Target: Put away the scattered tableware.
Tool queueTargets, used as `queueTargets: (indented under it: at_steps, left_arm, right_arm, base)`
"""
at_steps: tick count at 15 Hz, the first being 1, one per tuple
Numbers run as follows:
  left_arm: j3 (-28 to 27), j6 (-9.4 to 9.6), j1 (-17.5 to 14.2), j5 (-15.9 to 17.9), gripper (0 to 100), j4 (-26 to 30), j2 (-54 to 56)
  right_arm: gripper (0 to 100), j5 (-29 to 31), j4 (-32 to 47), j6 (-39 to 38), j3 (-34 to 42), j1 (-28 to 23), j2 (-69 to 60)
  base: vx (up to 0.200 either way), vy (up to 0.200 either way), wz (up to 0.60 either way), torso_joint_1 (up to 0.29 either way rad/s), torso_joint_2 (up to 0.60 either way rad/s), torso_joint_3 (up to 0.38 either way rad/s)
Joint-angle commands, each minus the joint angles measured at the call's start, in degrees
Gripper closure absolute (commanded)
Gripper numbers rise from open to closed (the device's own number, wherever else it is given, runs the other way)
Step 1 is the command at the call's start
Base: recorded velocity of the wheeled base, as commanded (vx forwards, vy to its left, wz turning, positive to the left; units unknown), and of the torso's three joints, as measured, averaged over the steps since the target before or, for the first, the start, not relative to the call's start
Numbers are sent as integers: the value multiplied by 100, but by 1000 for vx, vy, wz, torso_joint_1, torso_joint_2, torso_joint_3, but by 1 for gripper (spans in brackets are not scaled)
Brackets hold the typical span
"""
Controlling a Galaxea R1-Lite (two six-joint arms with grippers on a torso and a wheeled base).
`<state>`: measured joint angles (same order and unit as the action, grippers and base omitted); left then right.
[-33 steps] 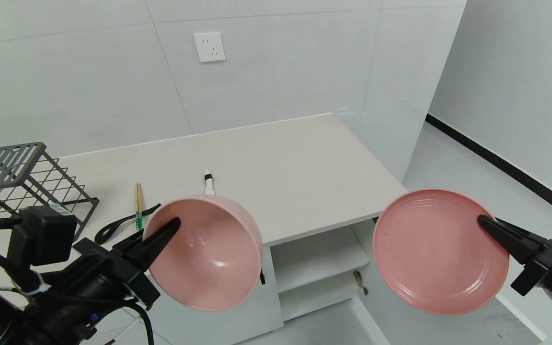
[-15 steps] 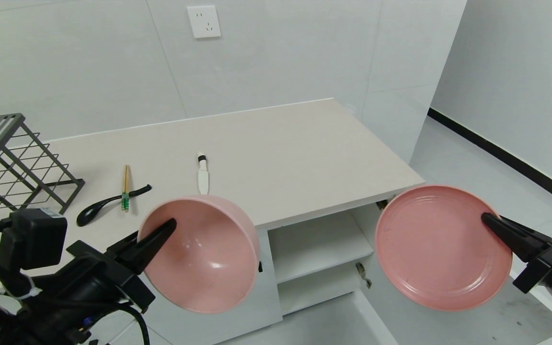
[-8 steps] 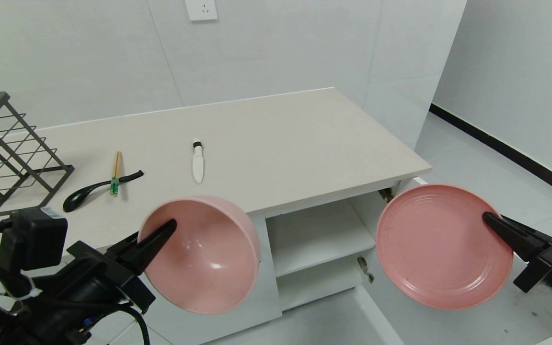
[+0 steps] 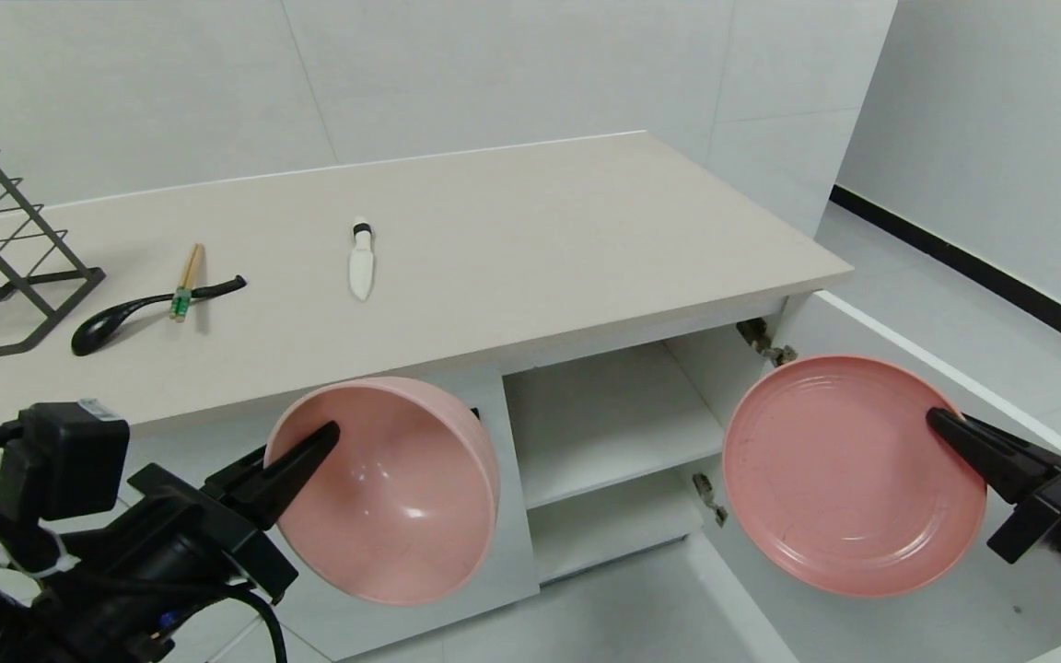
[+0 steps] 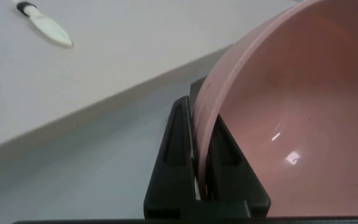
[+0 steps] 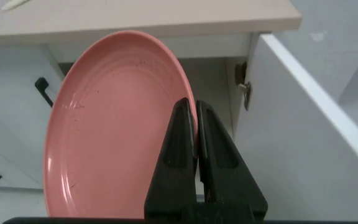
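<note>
Plate (image 4: 844,479): rim pinched by right gripper (image 4: 936,421), facing open cabinet shelf's (image 4: 604,433) front-right corner. Bowl (image 4: 402,502): rim pinched by left gripper (image 4: 331,431).

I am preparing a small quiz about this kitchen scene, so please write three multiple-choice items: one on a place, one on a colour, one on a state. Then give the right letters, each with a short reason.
1. Where does the knife lie?
A. in a sink
B. on the countertop
C. in a drawer

2. What colour are the bowl in the left gripper and the plate in the right gripper?
A. white
B. black
C. pink

3. How is the cabinet door?
A. open
B. shut
C. taken off

Answers:
1 B, it lies flat on the top.
2 C, both show pink in the head view.
3 A, it stands swung out, with the shelves showing.
</note>
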<state>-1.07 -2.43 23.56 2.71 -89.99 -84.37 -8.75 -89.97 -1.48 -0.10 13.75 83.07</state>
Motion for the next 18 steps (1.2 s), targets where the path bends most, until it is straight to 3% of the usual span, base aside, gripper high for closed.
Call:
queueTargets:
  at_steps: [1, 13, 18]
  left_arm:
    - [2, -4, -1, 2, 100, -1, 8]
    - [107, -4, -1, 2, 100, -1, 52]
    - [90, 49, -1, 11, 100, -1, 61]
  right_arm:
    - [100, -4, -3, -2, 1, 5, -1]
    - [100, -4, -3, -2, 10, 14, -54]
    - [100, -21, -3, -2, 1, 216, 307]
  base:
    - [0, 0, 0, -246, 486, 227]
    - [0, 0, 0, -257, 412, 165]
    - [0, 0, 0, -67, 243, 79]
